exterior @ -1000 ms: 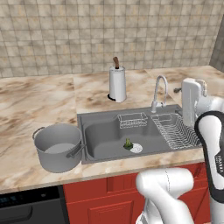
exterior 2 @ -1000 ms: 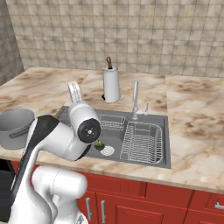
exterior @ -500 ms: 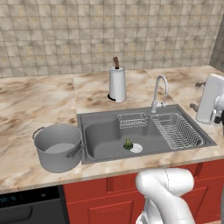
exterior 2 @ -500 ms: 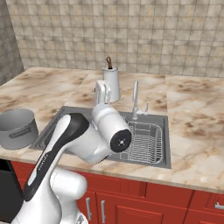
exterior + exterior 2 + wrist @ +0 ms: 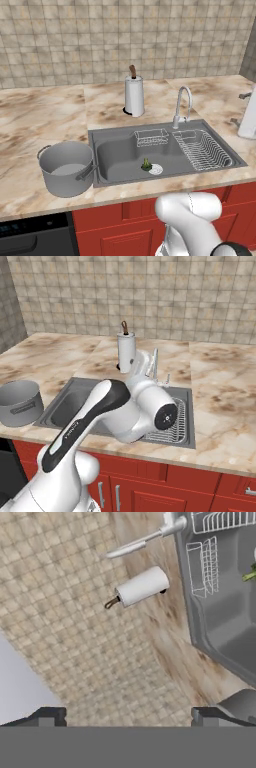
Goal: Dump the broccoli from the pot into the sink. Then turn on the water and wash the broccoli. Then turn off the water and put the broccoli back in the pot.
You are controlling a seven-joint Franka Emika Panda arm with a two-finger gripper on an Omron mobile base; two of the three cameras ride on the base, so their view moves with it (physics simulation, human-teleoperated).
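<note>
I see the broccoli (image 5: pixel 146 163) lying in the sink (image 5: pixel 120 135) basin, just beside the drain (image 5: pixel 156 169). Pot (image 5: pixel 66 168) sits upright on the counter (image 5: pixel 50 115) left of sink, touching nothing else. My gripper (image 5: pixel 127 717) has fingers spread wide w/ nothing btwn them, aimed at wall & paper-towel roll (image 5: pixel 142 586).

Glossy white shells on the arm (image 5: pixel 100 421), rounded and tubular, and a long black band sweeps along the upper link with small pale lettering too fine to read. At the bulbous joint there's a round dark grey cap (image 5: pixel 165 416) with a small light mark in its centre. A fat white elbow (image 5: pixel 190 212) shows in the left base view, with a black ring low beside it. Two small dark square fingertips (image 5: pixel 47 716) rise in the hand view
</note>
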